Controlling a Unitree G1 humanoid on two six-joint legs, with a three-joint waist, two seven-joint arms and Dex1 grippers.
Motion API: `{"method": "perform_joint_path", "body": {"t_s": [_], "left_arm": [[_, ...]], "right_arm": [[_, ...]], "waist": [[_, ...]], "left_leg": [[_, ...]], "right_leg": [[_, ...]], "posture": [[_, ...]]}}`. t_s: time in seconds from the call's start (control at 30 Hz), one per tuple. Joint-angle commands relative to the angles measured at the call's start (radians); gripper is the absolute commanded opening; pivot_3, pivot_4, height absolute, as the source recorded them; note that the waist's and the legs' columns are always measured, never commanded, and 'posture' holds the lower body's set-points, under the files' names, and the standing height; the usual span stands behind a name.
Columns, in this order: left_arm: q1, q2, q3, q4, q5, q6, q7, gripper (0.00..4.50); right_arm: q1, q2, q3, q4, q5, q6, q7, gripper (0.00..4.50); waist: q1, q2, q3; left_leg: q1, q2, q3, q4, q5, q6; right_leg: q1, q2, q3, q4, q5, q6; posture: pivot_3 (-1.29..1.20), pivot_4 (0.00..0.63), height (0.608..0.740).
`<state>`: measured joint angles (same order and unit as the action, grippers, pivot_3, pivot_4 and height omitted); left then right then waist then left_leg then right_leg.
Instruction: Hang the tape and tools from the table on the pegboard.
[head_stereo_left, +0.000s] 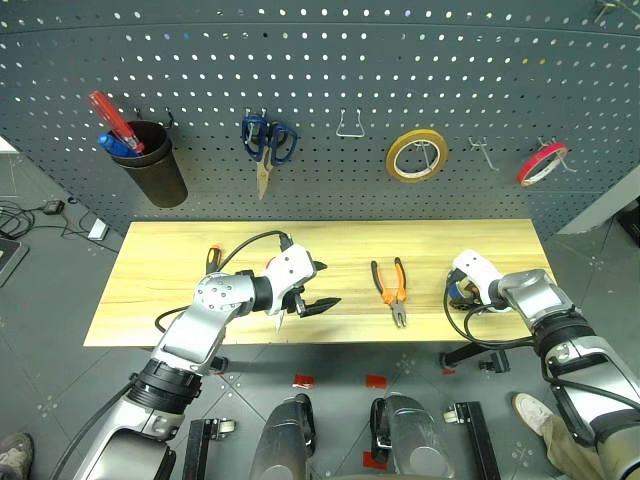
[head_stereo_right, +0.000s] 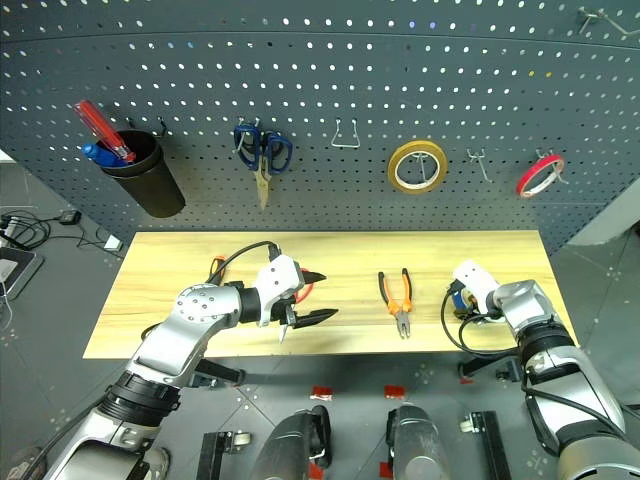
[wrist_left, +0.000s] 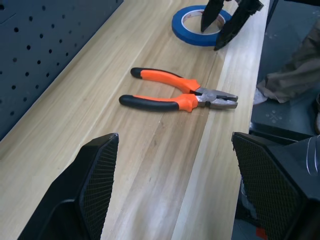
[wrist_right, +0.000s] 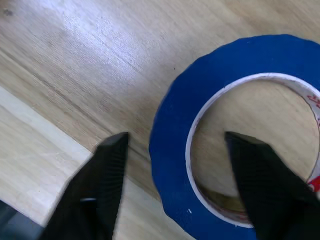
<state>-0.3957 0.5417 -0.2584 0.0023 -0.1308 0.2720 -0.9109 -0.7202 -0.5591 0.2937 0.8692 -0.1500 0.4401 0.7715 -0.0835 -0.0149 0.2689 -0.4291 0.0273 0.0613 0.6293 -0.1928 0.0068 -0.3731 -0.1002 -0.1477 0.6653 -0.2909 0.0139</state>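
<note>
Roughly, taking the pliers as the landmark:

Writing: no brand or label can be read; a few red marks sit on the white inner rim of the blue tape (wrist_right: 235, 165), too small to make out.

Left hand: the left hand (head_stereo_left: 308, 295) is held over the worktop (head_stereo_left: 170, 285) to the left of the pliers (head_stereo_left: 392, 289), its arm reaching in from the near left edge. It points toward the pliers, slightly downward. Its two black fingers (wrist_left: 95, 185) stand wide apart and hold nothing.

Right hand: the right hand (head_stereo_left: 462, 292) is to the right of the pliers, near the worktop's right end, tipped steeply down onto the blue tape. One finger is inside the ring's hole, the other (wrist_right: 102, 182) outside the wall, so the wall lies between them; the jaws are partly open and have not closed on it.

Blue tape: lies flat on the worktop, right of the pliers, hole facing up.

Pliers: lie flat, long axis running from the pegboard (head_stereo_left: 330, 70) toward the near edge, orange-and-black handles toward the pegboard, metal nose toward the near edge.

Other tools: left of the pliers, beyond the left arm, a black-and-orange handle (head_stereo_left: 213, 256) shows.

Pegboard: behind the pliers hang blue-handled scissors (head_stereo_left: 266, 145), a yellow tape ring (head_stereo_left: 417, 156), a red tape ring (head_stereo_left: 541, 162) and a dark cup (head_stereo_left: 152, 163).
</note>
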Motion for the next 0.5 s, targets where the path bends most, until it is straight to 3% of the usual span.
{"method": "perform_joint_path", "body": {"t_s": [0.03, 0.17, 0.33, 0.4, 0.5], "left_arm": [[0.005, -0.018, -0.007, -0.02, 0.005, -0.046, -0.009, 3.82], [0.006, -0.041, 0.0, -0.025, -0.011, -0.072, -0.019, 3.82], [-0.009, -0.068, 0.02, -0.029, -0.058, -0.073, -0.05, 3.82], [-0.021, -0.086, 0.037, -0.042, -0.084, -0.058, -0.046, 3.82], [-0.048, -0.123, 0.067, -0.055, -0.133, -0.023, -0.027, 3.82]], "right_arm": [[-0.012, 0.02, 0.039, 0.114, -0.066, -0.04, -0.021, 1.9], [-0.021, 0.04, 0.0, 0.15, -0.04, -0.009, -0.001, 0.71], [0.001, -0.001, -0.088, 0.083, 0.017, 0.047, 0.012, 0.7], [0.063, -0.044, -0.109, -0.072, 0.024, 0.031, 0.008, 0.7], [0.241, -0.098, -0.175, -0.493, 0.014, 0.039, -0.067, 0.7]], "waist": [[0.0, -0.001, -0.001], [-0.001, -0.003, -0.002], [0.003, -0.003, -0.002], [0.005, -0.003, -0.002], [0.012, -0.001, -0.003]], "left_leg": [[0.0, 0.0, 0.0, 0.0, 0.0, 0.0], [0.0, 0.0, 0.0, 0.002, 0.0, 0.0], [0.0, 0.0, 0.0, 0.002, 0.0, -0.001], [0.0, 0.0, 0.0, 0.002, 0.001, -0.001], [-0.003, 0.0, 0.001, 0.002, 0.0, -0.001]], "right_leg": [[0.0, 0.0, 0.0, 0.0, 0.001, 0.001], [0.001, 0.0, 0.001, -0.001, 0.004, 0.003], [0.001, 0.0, 0.0, 0.0, 0.006, 0.002], [0.001, 0.0, 0.0, 0.0, 0.006, 0.002], [-0.002, -0.001, 0.0, 0.0, 0.006, 0.002]], "posture": [[-0.23, 0.243, 0.74], [-0.25, 0.227, 0.74], [-0.27, 0.218, 0.74], [-0.27, 0.218, 0.74], [-0.29, 0.215, 0.74]]}}
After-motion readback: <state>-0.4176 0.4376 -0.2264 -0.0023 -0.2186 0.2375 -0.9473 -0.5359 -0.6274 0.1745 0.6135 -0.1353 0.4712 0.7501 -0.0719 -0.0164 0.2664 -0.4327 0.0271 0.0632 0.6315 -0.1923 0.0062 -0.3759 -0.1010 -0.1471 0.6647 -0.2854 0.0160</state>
